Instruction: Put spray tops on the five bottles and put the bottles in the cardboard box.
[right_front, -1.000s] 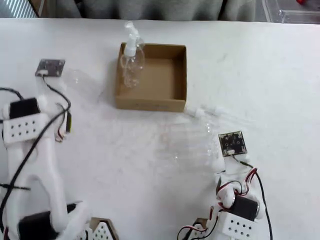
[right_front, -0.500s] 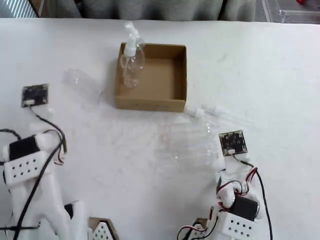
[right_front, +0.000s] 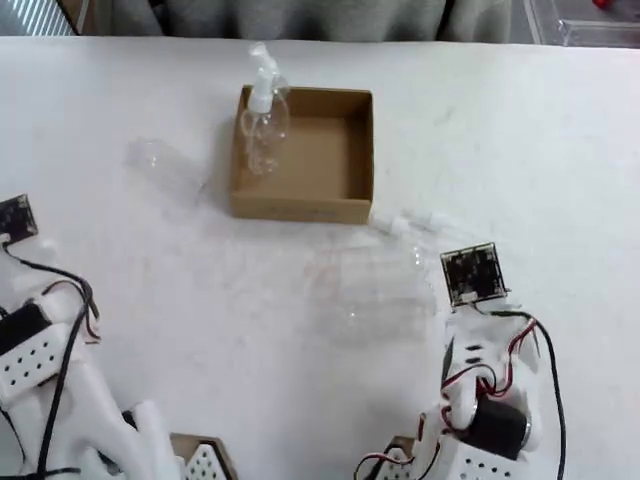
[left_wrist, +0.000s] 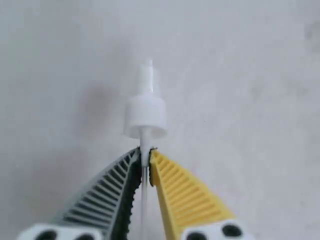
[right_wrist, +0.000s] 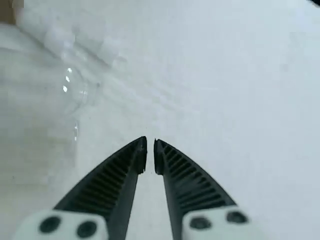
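My left gripper (left_wrist: 145, 152) is shut on the thin tube of a white spray top (left_wrist: 145, 112), held just above the bare table. That arm (right_front: 30, 350) is at the front left edge. My right gripper (right_wrist: 150, 146) hangs shut with nothing in it, beside clear bottles (right_wrist: 55, 95) lying on the table. The cardboard box (right_front: 345, 195) stands at the back centre, and one capped bottle (right_front: 262, 125) is upright in its left corner. Several clear bottles (right_front: 370, 285) lie in front of the box. One more bottle (right_front: 165, 165) lies left of it.
Loose white spray tops (right_front: 410, 222) lie by the box's front right corner, just beyond my right arm (right_front: 480, 400). They also show far off as spray tops (right_wrist: 107, 50). Open white table lies to the right and at the back left.
My left arm has drawn back from beside the box toward the front left edge with the spray top. The right arm has shifted slightly.
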